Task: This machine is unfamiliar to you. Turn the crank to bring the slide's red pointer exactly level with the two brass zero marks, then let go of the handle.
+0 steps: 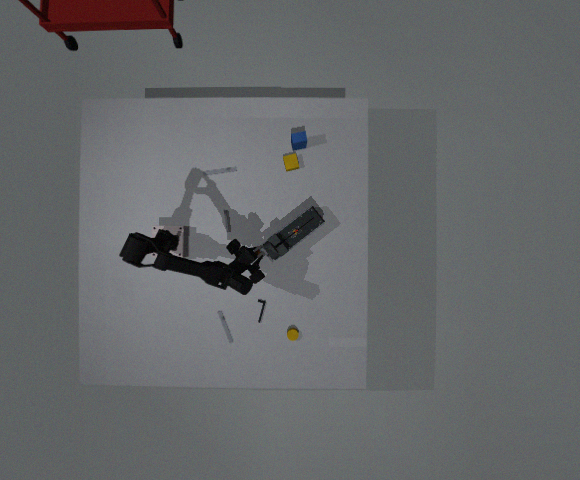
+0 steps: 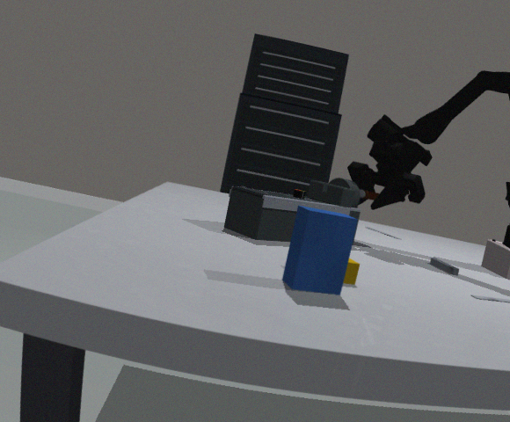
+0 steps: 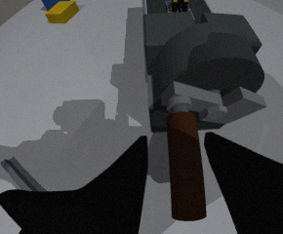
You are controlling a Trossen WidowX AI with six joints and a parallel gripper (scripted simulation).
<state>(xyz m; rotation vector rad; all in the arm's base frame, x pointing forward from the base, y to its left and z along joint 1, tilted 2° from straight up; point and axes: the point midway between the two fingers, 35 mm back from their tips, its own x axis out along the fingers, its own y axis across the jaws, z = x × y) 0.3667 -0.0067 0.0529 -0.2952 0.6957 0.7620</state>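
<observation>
The machine, a long dark grey box [image 1: 308, 219] [image 2: 246, 213] with a round housing [image 3: 205, 44] at its near end, stands on the table. A small red-orange pointer [image 1: 295, 231] shows on its top; whether it is level with the brass marks is too small to tell. The grey crank arm [image 3: 195, 95] carries a brown handle [image 2: 371, 195] [image 3: 185, 171] that points out toward the arm. My gripper [image 1: 257, 254] [image 3: 176, 139] is partly open, with one finger on each side of the handle. In the wrist view a gap shows on both sides of the handle.
A blue block [image 1: 298, 140] [image 2: 321, 250] and a yellow block [image 1: 291, 161] [image 2: 352, 272] [image 3: 62, 12] stand beside the machine. A yellow round piece [image 1: 293, 334], a black hex key [image 1: 262, 311] and flat grey bars [image 1: 225, 326] [image 1: 220, 170] lie on the table [image 1: 125, 335].
</observation>
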